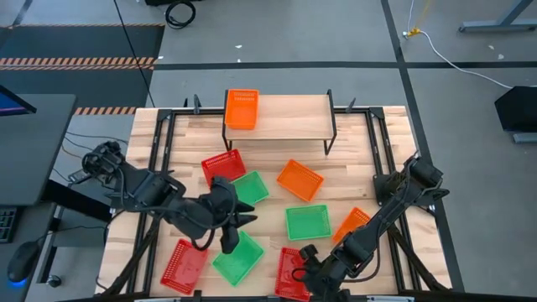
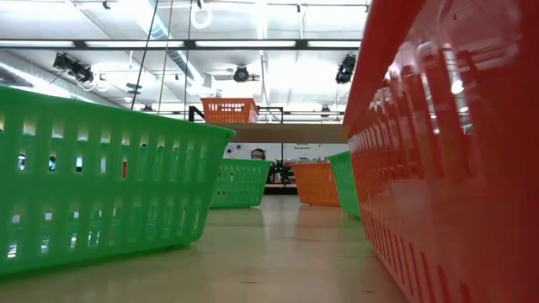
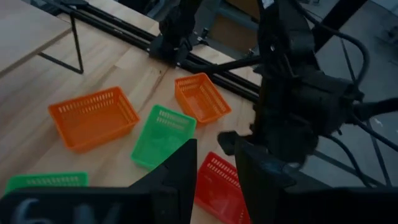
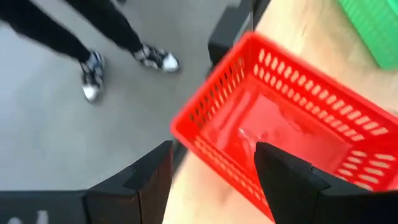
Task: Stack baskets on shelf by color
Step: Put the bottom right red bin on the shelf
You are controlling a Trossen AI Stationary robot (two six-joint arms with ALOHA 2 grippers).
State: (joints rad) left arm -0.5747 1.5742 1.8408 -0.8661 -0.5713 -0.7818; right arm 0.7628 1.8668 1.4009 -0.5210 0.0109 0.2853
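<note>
Right wrist view: the right gripper [image 4: 211,180], jaws spread and empty, is poised over a red basket [image 4: 280,130] at the table's near edge. Left gripper [image 1: 237,220] is seen spread, empty. Farther off, one orange basket [image 1: 242,109] is found on the shelf [image 1: 294,117]. Grasping the rim is judged next.

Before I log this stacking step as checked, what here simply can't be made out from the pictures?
- High view: right tool covers part of the red basket at the table's near edge, which the picture's bottom also cuts off.
- High view: left tool hides part of the green basket under it.
- Low view: two close baskets fill the sides; part of the shelf is blocked.
- Right wrist view: the person is cut off above the legs.
</note>
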